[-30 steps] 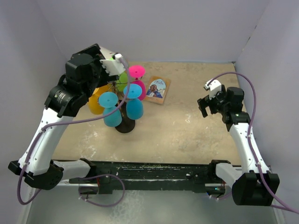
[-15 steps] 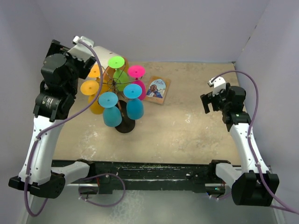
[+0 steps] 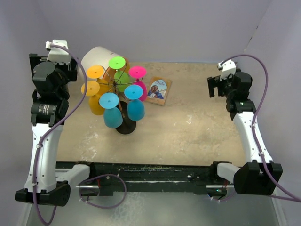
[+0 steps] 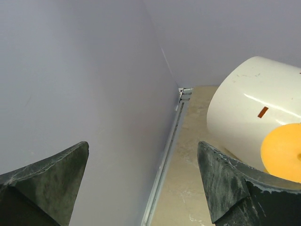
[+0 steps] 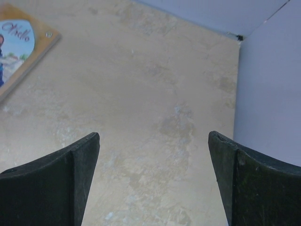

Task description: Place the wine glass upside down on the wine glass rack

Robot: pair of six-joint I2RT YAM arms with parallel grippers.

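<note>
Multicoloured wine glasses (image 3: 112, 113) hang upside down on the wine glass rack (image 3: 114, 84) at the table's (image 3: 188, 127) ten o'clock, the job apparently done, while left hand (image 4: 142, 150) and right hand (image 5: 154, 136) hover empty, fingers apart.

- One wire rack (image 3: 126, 128), toward the far left corner of the table (image 3: 188, 127).
- Six wine glasses (image 3: 113, 117) on it: two orange, two blue, one green, one pink.
- One white cylinder (image 3: 96, 55), in the far left corner.
- One book (image 3: 158, 90), near the far edge.
- Two arms (image 3: 44, 136).
</note>
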